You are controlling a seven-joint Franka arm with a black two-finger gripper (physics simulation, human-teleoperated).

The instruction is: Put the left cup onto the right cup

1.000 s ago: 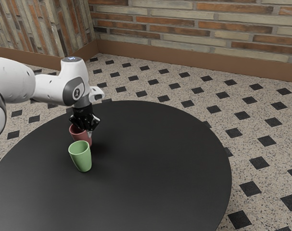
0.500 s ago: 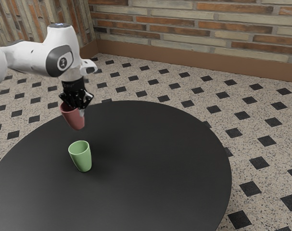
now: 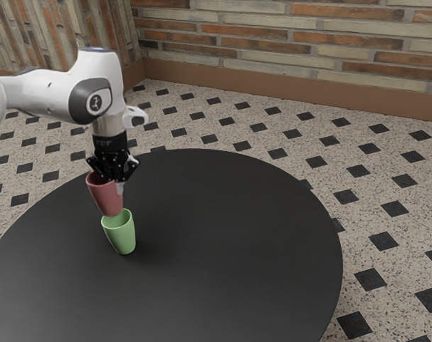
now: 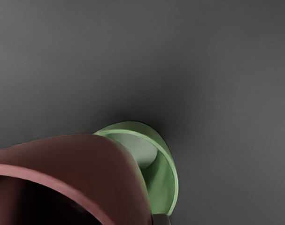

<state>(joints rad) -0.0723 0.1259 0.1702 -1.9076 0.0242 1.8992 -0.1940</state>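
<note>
The gripper (image 3: 110, 177) is clamped on the rim of the red cup (image 3: 106, 194), which hangs directly beneath it, slightly tilted. The cup's base sits right at the mouth of the green cup (image 3: 119, 231) standing below on the dark counter (image 3: 237, 235); I can't tell whether the two are touching. In the wrist view the red cup (image 4: 72, 173) looms just under the hand, with the green rim (image 4: 163, 178) peeking out beyond it. Both look like light, stiff, smooth tumblers, probably slick, so that pinch across the rim wall seems the sensible hold. A nudge could tip the empty green one. I can see no brand, label or lettering on either cup.
</note>
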